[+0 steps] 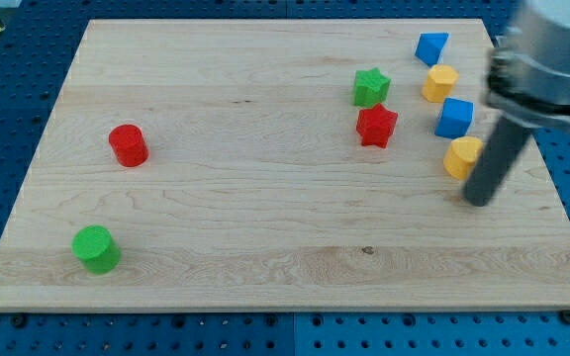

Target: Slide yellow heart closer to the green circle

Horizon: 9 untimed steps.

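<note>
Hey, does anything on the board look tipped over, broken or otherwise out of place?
Nothing stands out. All eight blocks sit flat on the wooden board, none stacked or over the edge. My tip is moving just below and right of the yellow heart, far from the green circle.

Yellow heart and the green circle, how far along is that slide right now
Nothing looks done yet: the yellow heart sits at the view's right, far across the board from the green circle at the lower left. In hand: my tip is just below and right of the heart. Left: nearly the whole push leftward.
</note>
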{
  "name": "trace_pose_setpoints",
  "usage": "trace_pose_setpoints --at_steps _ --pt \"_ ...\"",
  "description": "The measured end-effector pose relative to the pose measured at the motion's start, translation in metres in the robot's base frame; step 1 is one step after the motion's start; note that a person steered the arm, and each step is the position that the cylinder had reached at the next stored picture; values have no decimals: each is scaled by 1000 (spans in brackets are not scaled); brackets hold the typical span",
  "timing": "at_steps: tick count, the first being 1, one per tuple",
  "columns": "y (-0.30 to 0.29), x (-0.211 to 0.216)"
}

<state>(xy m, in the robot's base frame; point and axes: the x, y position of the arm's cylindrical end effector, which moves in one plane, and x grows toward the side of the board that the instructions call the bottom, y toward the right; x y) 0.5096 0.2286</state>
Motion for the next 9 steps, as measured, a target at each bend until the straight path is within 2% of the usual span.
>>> trace_pose_setpoints --at_steps 1,2,3,6,9 --pt "71 -2" --pt "79 -39" --pt "76 -46" --pt "3 -54" --pt "-7 -64"
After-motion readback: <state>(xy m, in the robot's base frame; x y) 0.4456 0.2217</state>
